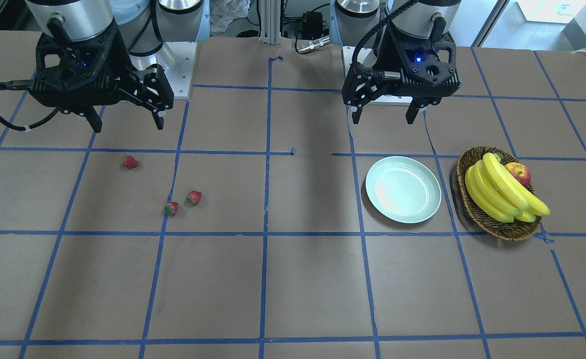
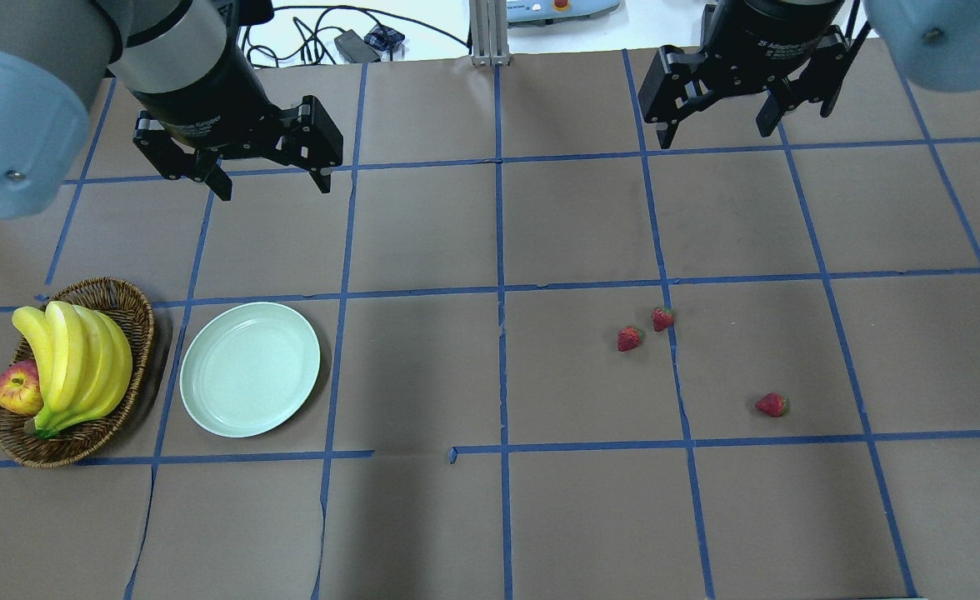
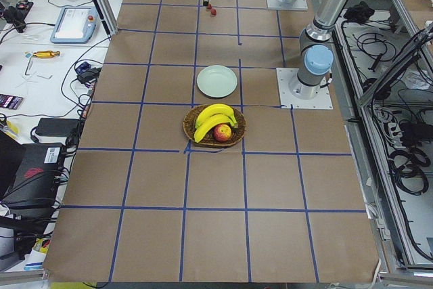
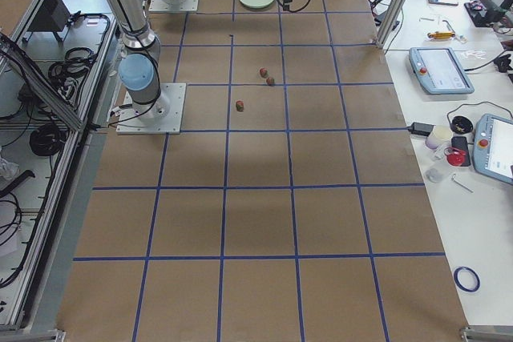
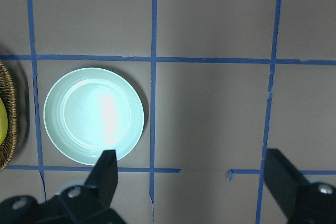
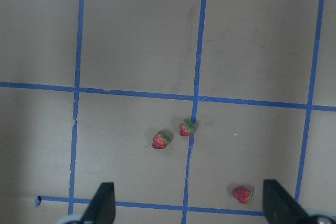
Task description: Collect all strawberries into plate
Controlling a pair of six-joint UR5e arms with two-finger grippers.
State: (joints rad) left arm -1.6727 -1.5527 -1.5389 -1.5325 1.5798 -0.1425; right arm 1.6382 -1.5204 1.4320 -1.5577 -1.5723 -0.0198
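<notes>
1. Overhead exterior: the three small red strawberries with green leafy caps (image 2: pixel 662 318) lay loose on the brown paper-covered table (image 2: pixel 423 517), all in its right half. Two sat near each other. The third strawberry (image 2: pixel 772 405) lay apart from that pair.
   - The round, shallow, pale mint-green plate (image 2: pixel 250 369) stood bare in the left half, well apart from all three.
   - It was just beside the brown woven wicker basket (image 2: pixel 82 450) holding yellow bananas (image 2: pixel 73 358) and a red-yellow apple (image 2: pixel 17 390).
   - The right gripper (image 2: pixel 715 133) hung over the berry side and the left gripper (image 2: pixel 273 185) over the plate side. Each had its jaws spread wide and held nothing.
2. Exterior front-facing: the sides were mirrored, but the layout matched. The strawberries were on the right arm's side and the plate on the left arm's side.
3. Left wrist-mounted: the plate appeared next to the tip of one of the spread fingers (image 5: pixel 107 171). No strawberry was in view.
4. Right wrist-mounted: all three strawberries fell within the span of the spread fingers (image 6: pixel 105 203), with the single one closest to the opposite finger.
   - The right arm was judged the nearer one for the pick.
   - The carry would then run across the table toward the plate.
   - The berries were too small to read their long axes.
</notes>
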